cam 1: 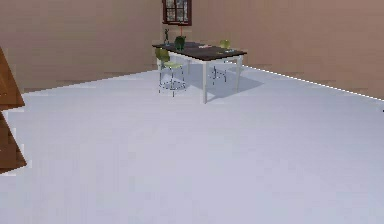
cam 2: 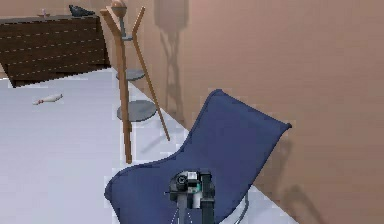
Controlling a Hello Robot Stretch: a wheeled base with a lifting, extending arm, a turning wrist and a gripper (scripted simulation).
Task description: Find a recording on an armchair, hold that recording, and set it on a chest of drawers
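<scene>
Arm side view – one blue armchair (cam 2: 238,135), one wooden stand (cam 2: 124,85); fingers (cam 2: 181,185) at seat – cannot tell if holding anything.

The jaws stand against the seat of the blue armchair (cam 2: 215,140), so whether they hold anything cannot be told. Just below them the arm (cam 2: 206,210) and the armchair's front run off the bottom edge. Far up and left of the jaws, the dark chest of drawers (cam 2: 50,48) is cut by the left edge. The dark thing (cam 2: 80,10) on it is too small to name. Left of the jaws, well apart, a small pale thing (cam 2: 47,99) on the floor (cam 2: 60,135) is unreadable. In the forward view the bits (cam 1: 181,42) on the desk (cam 1: 212,53) are too small to name.
</scene>
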